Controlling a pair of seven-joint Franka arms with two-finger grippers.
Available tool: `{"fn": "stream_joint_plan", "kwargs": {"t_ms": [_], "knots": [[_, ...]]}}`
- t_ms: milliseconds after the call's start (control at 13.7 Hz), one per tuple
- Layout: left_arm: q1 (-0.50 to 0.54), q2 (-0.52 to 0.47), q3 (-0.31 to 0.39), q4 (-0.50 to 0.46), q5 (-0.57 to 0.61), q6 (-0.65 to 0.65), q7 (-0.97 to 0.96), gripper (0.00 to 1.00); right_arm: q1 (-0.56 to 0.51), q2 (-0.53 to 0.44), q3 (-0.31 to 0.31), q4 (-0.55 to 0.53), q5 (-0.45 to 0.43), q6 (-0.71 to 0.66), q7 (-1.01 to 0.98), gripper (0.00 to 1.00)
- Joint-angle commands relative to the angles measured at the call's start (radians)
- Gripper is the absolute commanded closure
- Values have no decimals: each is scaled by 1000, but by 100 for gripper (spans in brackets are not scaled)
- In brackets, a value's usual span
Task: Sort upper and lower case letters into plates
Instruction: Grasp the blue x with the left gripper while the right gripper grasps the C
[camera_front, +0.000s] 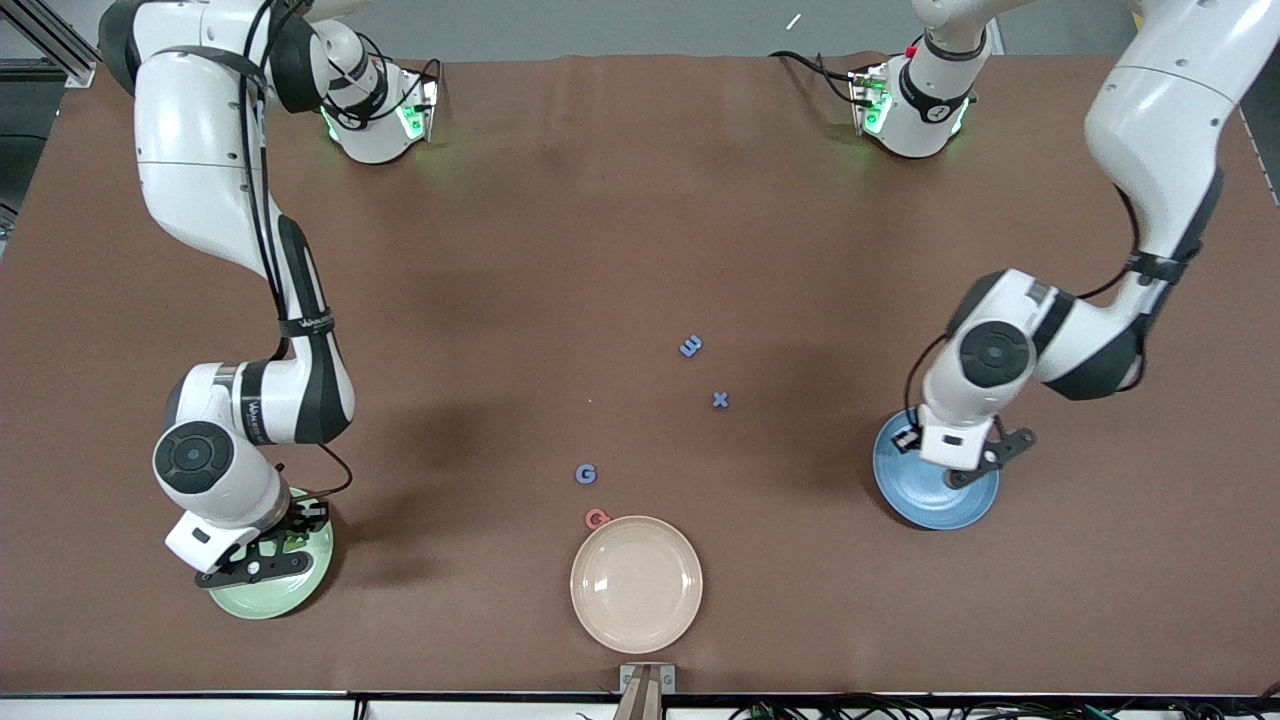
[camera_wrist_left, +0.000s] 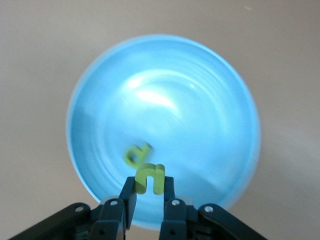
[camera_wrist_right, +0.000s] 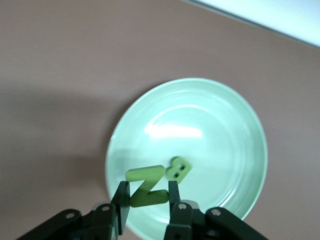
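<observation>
On the brown worktop (camera_front: 500, 250), front view: pale green plate (camera_front: 285, 590) sits at the right arm's end, blue plate (camera_front: 935, 505) at the left arm's end, both partly covered by the wrists above them. Right pincer (camera_front: 285, 535) hangs over the green plate, left pincer (camera_front: 965, 465) over the blue one. Four letters lie loose mid-worktop: blue m (camera_front: 690, 346), blue x (camera_front: 720, 400) nearer the camera, blue G (camera_front: 586, 474) nearer again, then the red capital (camera_front: 596, 518) touching the rim of the cream-pink plate (camera_front: 636, 584) (that plate holds nothing).

Left wrist view: left pincer (camera_wrist_left: 148, 190) is clamped on the green n (camera_wrist_left: 149, 179), held over the blue plate (camera_wrist_left: 210, 100). Green p (camera_wrist_left: 136, 154) lies in that plate, just beside the held letter; it looks blurred.

Right wrist view: right pincer (camera_wrist_right: 148, 197) has its fingers (camera_wrist_right: 121, 197) either side of the green N (camera_wrist_right: 146, 186), over the pale green plate (camera_wrist_right: 220, 130). Fingers sit against the letter's edges, so it reads as gripped; can't tell whether the N touches the plate. Green B (camera_wrist_right: 178, 168) lies flat in the same plate, just beside the N.
</observation>
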Motion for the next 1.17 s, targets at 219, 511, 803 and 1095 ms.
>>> {"fn": "stream_joint_plan", "kwargs": {"t_ms": [219,511,803,1095], "knots": [[2,65,-25,14,-4,-10,65,0,15,-9,24,-17,16,24,43,0],[-101,67,-100,4,-86,-10,-71,0,150,-8,33,-16,221,-3,361,0],[-335,99,-63,63,-83,14,-179,6,333,-3,27,-11,230,26,609,0],[-469,162,1,119,-75,88,-86,27,431,30,28,-16,229,188,615,0]]}}
